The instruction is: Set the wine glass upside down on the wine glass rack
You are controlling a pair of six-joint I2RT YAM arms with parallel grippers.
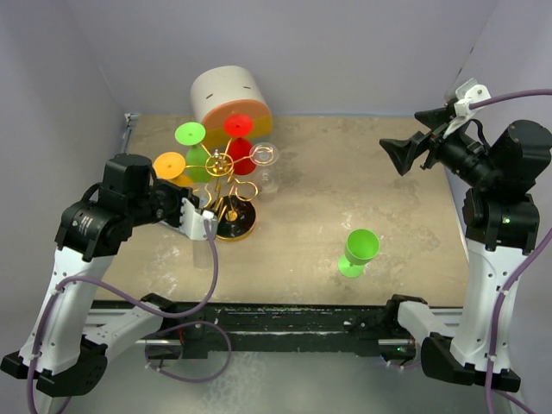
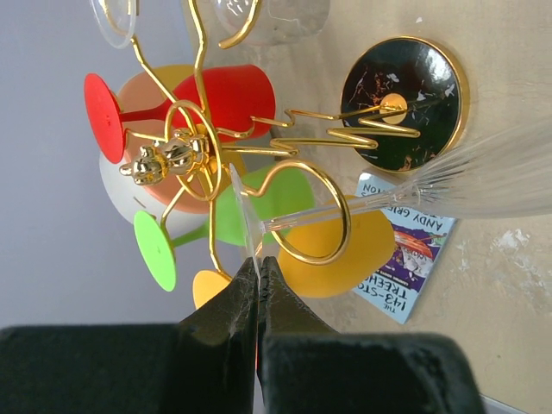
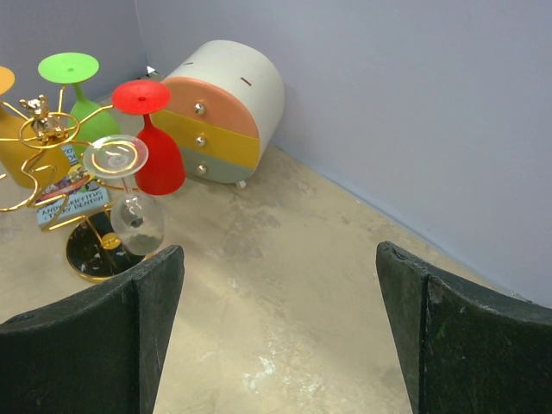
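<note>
The gold wire wine glass rack (image 1: 226, 172) stands on its round black base (image 1: 240, 221) at the left middle of the table. Green (image 1: 193, 147), orange (image 1: 171, 164), red (image 1: 239, 138) and clear (image 1: 264, 160) glasses hang on it upside down. My left gripper (image 1: 210, 222) (image 2: 259, 263) is shut on the foot rim of a second clear wine glass (image 2: 244, 216). Its stem lies through a gold ring loop (image 2: 343, 226), and its bowl (image 2: 500, 177) points toward the base (image 2: 405, 103). My right gripper (image 1: 405, 155) (image 3: 280, 332) is open, empty and raised at the far right.
A green goblet (image 1: 358, 252) stands upright on the table right of centre. A cream-and-orange cylinder with drawers (image 1: 228, 95) (image 3: 226, 112) sits behind the rack by the back wall. A small book (image 2: 405, 250) (image 3: 73, 200) lies beside the rack's base.
</note>
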